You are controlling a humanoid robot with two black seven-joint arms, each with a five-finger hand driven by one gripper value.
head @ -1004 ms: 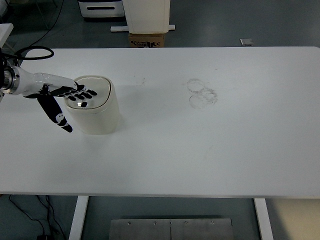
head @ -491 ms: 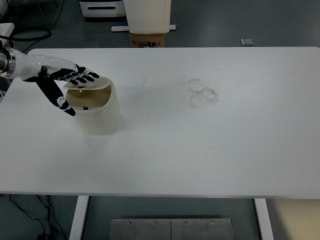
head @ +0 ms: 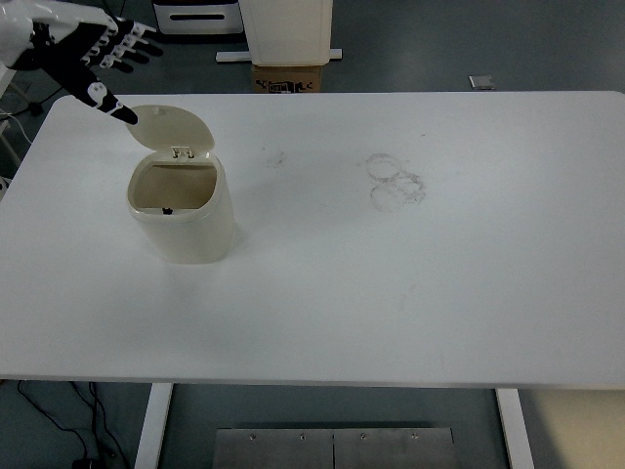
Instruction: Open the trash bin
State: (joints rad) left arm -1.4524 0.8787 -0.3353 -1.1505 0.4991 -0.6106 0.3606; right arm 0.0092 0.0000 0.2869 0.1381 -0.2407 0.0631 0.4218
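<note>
Left hand raised at the top left corner of the view, above and behind the bin. Fingers spread and relaxed, pointing right, grasping nothing. Thumb angled down and right, its tip overlapping the left edge of the lid in this view; whether touching it or merely in front of it cannot be told. White forearm running off the left edge of the picture behind the hand.

Below and right of the hand, the bin: cream-coloured, rounded, standing upright on the left part of the table. Lid swung up and back on its hinge at the far rim of the bin, standing roughly upright, inner face turned toward the camera. Mouth of the bin open, with a tan interior in shadow and a small dark spot on the near inner wall. Contents, if any, not visible.

Right of the bin, well apart, faint ring-shaped smudges on the white tabletop, a few overlapping circles. Between the bin and those rings, a smaller faint mark.

Beyond the far edge of the table, behind the bin and to its right, a cardboard box on the grey floor with a tall white cabinet above it. Further right of that, a small grey plate set in the floor. Beneath the near edge of the table, white legs and a metal panel.
</note>
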